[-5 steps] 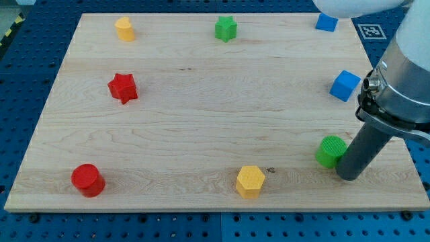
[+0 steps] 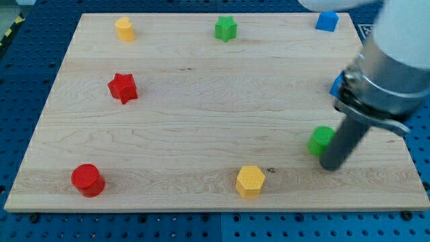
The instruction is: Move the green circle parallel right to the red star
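The green circle (image 2: 320, 140) sits at the board's lower right, partly hidden by my rod. My tip (image 2: 330, 166) rests on the board just below and to the right of the green circle, touching or nearly touching it. The red star (image 2: 123, 87) lies far off at the view's left, higher up than the green circle.
A red circle (image 2: 88, 179) sits at lower left and a yellow hexagon (image 2: 250, 181) at bottom centre. A yellow block (image 2: 124, 29), a green star (image 2: 226, 28) and a blue block (image 2: 326, 21) line the top. Another blue block (image 2: 335, 85) is mostly hidden behind the arm.
My tip has moved left and slightly up, and the green circle has slid left and a little up with it. The arm now covers most of the right blue block.
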Motion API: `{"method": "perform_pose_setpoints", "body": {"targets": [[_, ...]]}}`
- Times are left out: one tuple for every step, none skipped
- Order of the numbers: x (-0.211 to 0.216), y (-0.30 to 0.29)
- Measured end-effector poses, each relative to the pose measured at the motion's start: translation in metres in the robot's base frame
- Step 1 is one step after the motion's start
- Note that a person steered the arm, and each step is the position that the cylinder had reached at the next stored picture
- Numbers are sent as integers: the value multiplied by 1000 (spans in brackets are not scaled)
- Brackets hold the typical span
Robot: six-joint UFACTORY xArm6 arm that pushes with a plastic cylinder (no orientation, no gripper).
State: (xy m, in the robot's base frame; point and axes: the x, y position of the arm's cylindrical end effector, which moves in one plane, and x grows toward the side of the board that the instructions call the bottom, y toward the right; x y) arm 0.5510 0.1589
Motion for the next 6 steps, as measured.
{"method": "perform_pose_setpoints", "body": {"targets": [[-36, -24], [-46, -3], [-37, 33], [-58, 36], [-76, -7], [-87, -47]]}}
